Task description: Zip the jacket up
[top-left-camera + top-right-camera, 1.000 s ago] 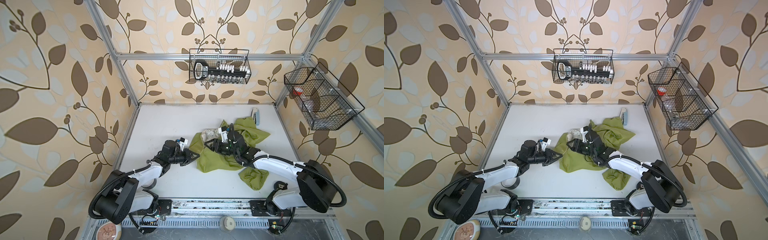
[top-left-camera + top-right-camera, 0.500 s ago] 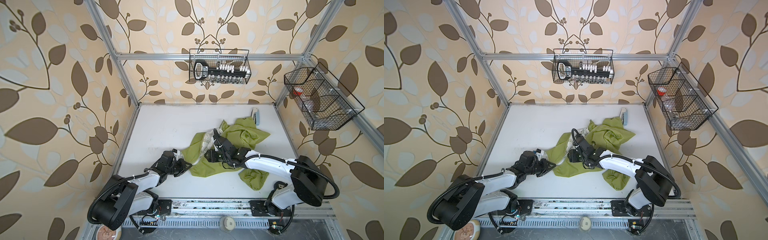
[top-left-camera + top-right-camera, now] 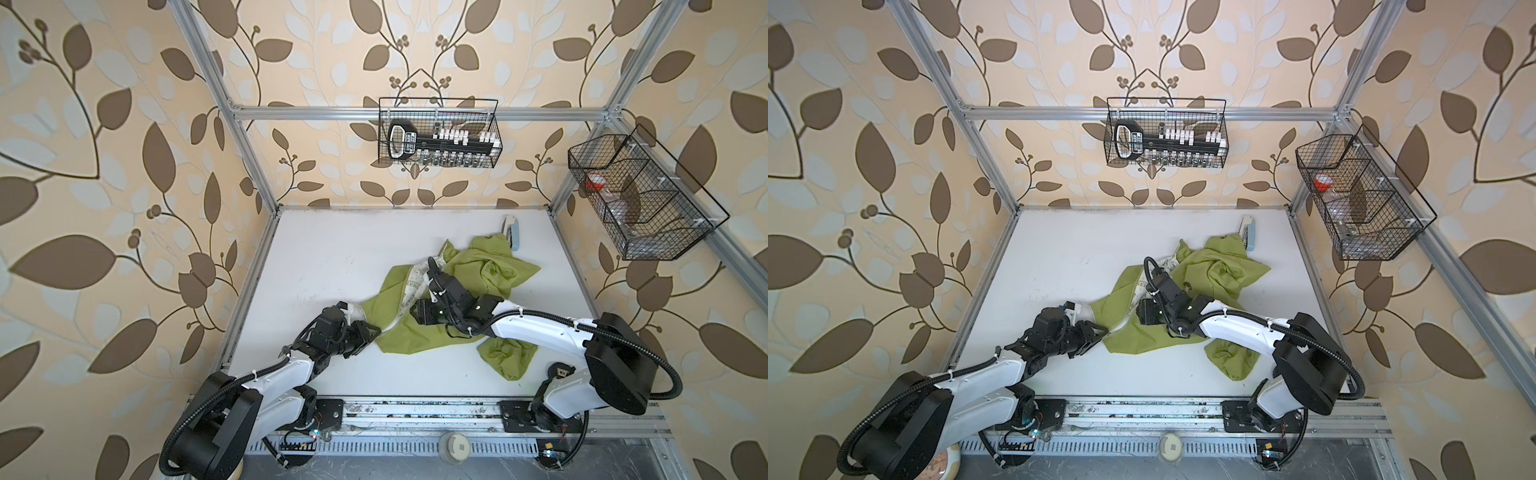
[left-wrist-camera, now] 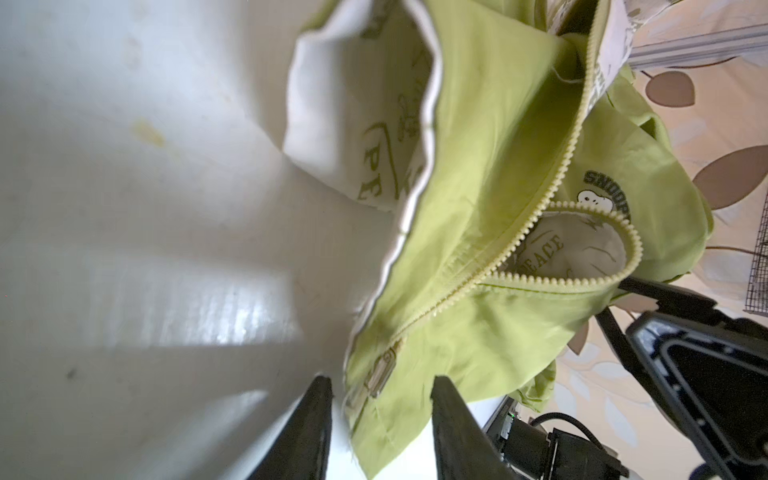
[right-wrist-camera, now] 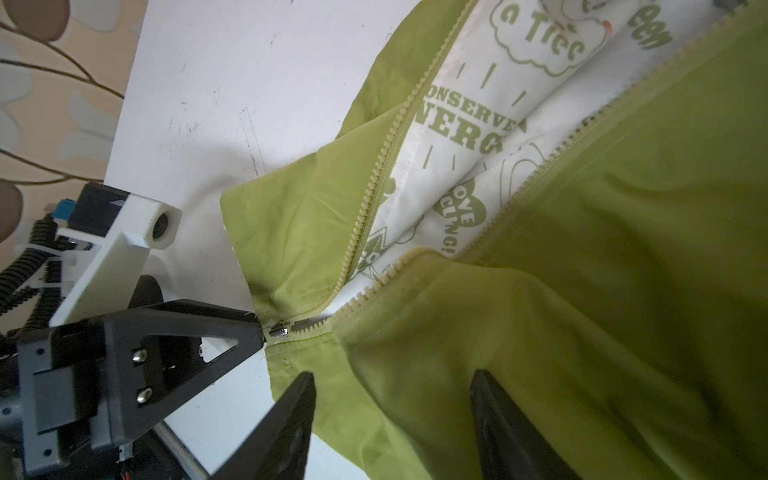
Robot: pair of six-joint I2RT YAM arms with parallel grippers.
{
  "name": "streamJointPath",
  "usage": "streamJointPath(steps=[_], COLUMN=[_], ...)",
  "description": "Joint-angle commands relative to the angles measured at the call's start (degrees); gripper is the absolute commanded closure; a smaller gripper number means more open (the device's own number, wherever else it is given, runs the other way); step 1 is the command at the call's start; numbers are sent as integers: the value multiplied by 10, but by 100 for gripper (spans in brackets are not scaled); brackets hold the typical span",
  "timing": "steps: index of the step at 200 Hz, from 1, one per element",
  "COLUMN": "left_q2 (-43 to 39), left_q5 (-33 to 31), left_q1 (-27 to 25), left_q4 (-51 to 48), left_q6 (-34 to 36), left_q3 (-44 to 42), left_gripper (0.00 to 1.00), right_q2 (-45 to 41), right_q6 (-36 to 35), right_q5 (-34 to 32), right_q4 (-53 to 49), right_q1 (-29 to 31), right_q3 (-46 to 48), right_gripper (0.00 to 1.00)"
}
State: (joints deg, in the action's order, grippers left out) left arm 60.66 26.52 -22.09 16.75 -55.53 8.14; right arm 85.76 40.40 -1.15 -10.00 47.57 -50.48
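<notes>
The lime-green jacket (image 3: 478, 266) (image 3: 1217, 266) lies crumpled right of centre on the white table (image 3: 332, 257), cream printed lining showing. Its zipper is joined only at the bottom hem, where the metal slider (image 4: 380, 376) (image 5: 279, 331) sits; above it the two rows of teeth spread apart. My left gripper (image 3: 372, 332) (image 4: 382, 388) is at that hem corner, jaws open, with the hem and slider loose between the fingers. My right gripper (image 3: 417, 313) (image 5: 390, 380) hovers open over the green front panel just beside the slider, fabric lying between its fingers unpinched.
A small blue-and-white object (image 3: 513, 232) lies at the back right of the table, touching the jacket's far edge. Wire baskets hang on the back wall (image 3: 438, 133) and the right wall (image 3: 640, 195). Aluminium frame posts border the table.
The jacket's hem was dragged toward the front left and the front stretched out. The left jaws, shut on the hem before, have now parted. The right gripper followed along over the fabric.
</notes>
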Motion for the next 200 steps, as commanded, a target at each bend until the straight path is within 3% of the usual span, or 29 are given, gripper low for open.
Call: streamJointPath(steps=[1, 55, 101, 200], left_q2=[-2, 29, 35, 164], left_q5=[8, 44, 50, 66], left_q1=[2, 2, 2, 2], left_q4=[20, 129, 156, 286], left_q6=[3, -13, -7, -28], left_q3=[-8, -30, -34, -25], left_gripper=[67, 73, 69, 77], right_q2=[-6, 0, 5, 0], right_q6=[-5, -1, -1, 1], right_q5=[-5, 0, 4, 3], right_q4=[-4, 1, 2, -1], right_q1=[3, 3, 3, 3], right_q3=[1, 1, -1, -3], right_gripper=[39, 39, 39, 39])
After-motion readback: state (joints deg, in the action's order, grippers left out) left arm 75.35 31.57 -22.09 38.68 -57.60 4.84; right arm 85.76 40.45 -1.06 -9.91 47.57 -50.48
